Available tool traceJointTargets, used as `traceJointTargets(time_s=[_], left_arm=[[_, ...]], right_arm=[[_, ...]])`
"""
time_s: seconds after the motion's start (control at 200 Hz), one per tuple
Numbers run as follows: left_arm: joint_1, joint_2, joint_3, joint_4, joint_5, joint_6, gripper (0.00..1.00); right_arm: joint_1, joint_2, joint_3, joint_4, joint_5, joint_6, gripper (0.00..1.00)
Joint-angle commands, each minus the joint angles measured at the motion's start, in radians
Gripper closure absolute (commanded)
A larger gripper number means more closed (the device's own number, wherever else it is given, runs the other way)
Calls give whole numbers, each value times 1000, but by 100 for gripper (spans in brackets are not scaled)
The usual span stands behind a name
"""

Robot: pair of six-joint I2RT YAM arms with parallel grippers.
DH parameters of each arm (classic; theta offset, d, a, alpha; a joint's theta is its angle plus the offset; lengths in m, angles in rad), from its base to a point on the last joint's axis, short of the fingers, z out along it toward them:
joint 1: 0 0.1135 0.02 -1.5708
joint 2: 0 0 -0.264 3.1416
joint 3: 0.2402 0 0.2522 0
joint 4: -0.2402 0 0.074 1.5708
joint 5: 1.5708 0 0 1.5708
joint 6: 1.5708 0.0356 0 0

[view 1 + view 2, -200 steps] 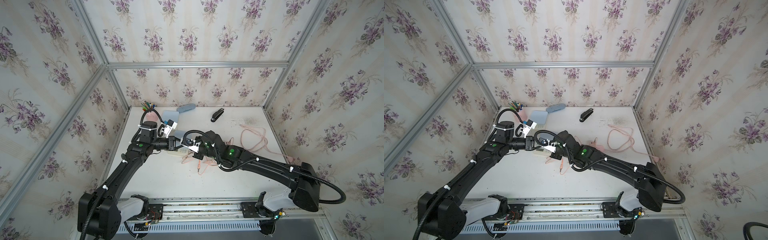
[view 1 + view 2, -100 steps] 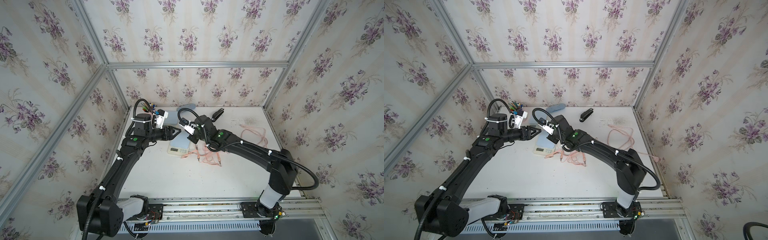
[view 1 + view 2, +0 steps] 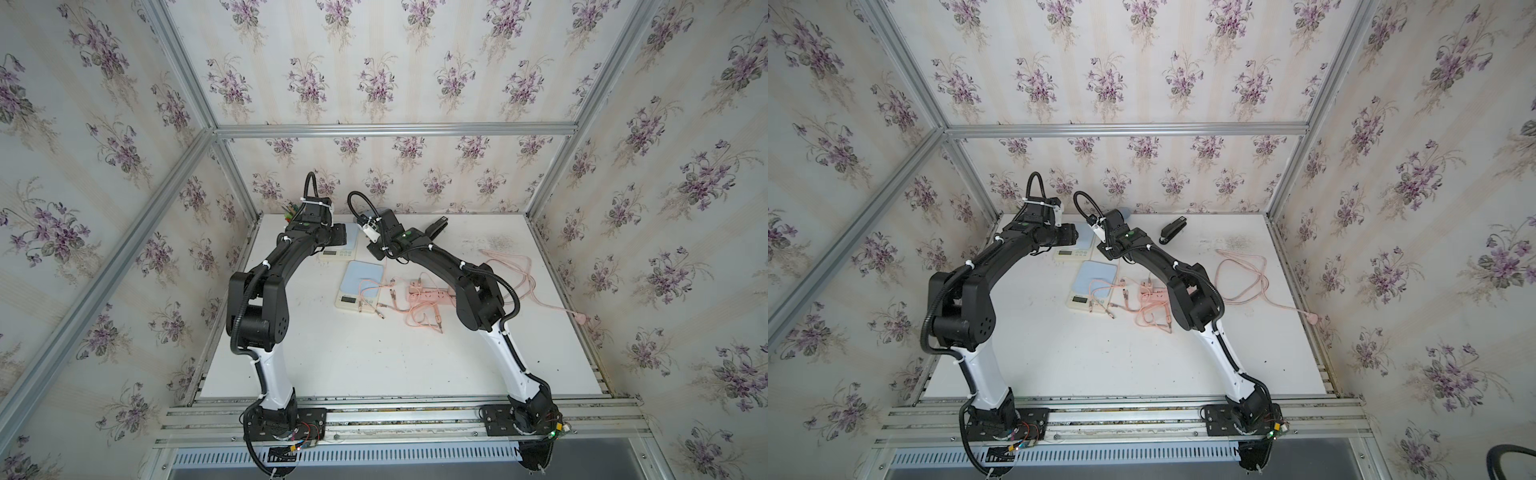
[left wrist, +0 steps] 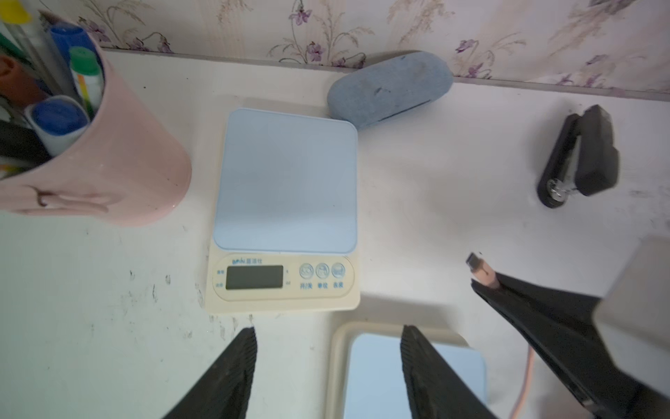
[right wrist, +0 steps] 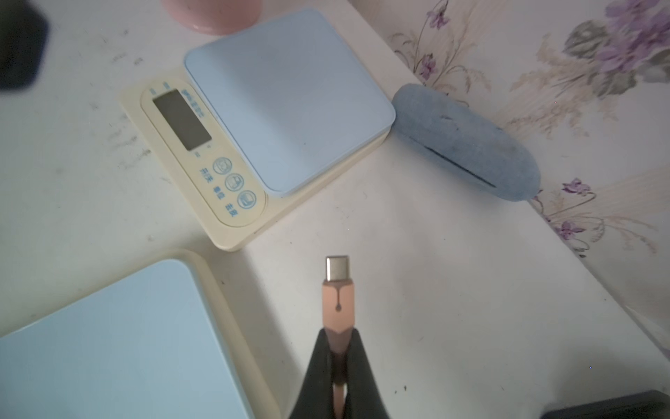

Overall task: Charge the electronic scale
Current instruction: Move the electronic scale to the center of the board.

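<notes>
Two electronic scales sit on the white table (image 3: 374,361), both alike: cream plastic bodies with rounded corners, a smooth pale-blue square platform, one dark blank display and three round buttons. The far scale (image 4: 286,181) lies at the back, between a pink cup (image 4: 119,163) and a blue glasses case (image 4: 389,89), whose end meets the scale's back corner. The near scale (image 3: 365,272) lies just in front of it, with thin pink cable ends draped across it.

One USB-C plug (image 5: 337,290), a flat metal tip on a matte pink sleeve, is pinched by the right gripper (image 5: 338,335), whose black jaws are pressed together on the sleeve; the plug hangs above bare table beside the far scale's front corner. The left gripper (image 4: 328,330) has its two ribbed black fingers spread, holding nothing.

There is also one pink power strip (image 3: 432,296), one black stapler (image 4: 580,156), and several markers standing in the cup
</notes>
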State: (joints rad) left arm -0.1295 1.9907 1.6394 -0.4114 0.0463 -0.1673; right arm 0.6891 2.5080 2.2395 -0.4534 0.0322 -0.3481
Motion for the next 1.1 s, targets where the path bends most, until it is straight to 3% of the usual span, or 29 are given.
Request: traceJointTargets(time_s=[0.0, 0.23, 0.415, 0.57, 0.759, 1.094], left_arm=[[10, 92, 67, -10, -36, 8, 34], [40, 286, 245, -72, -52, 38, 33], [73, 357, 318, -123, -36, -21, 32], [99, 394, 369, -168, 73, -63, 32], [99, 425, 367, -224, 278, -52, 33], [60, 372, 257, -231, 357, -11, 34]], right_arm=[[3, 65, 15, -31, -62, -72, 100], [-3, 164, 85, -31, -112, -112, 100], [-23, 199, 115, -42, -153, -118, 100], [-24, 197, 117, -65, -202, -148, 100], [-21, 198, 126, -122, -294, -213, 100], [-2, 178, 105, -223, -299, -271, 100]])
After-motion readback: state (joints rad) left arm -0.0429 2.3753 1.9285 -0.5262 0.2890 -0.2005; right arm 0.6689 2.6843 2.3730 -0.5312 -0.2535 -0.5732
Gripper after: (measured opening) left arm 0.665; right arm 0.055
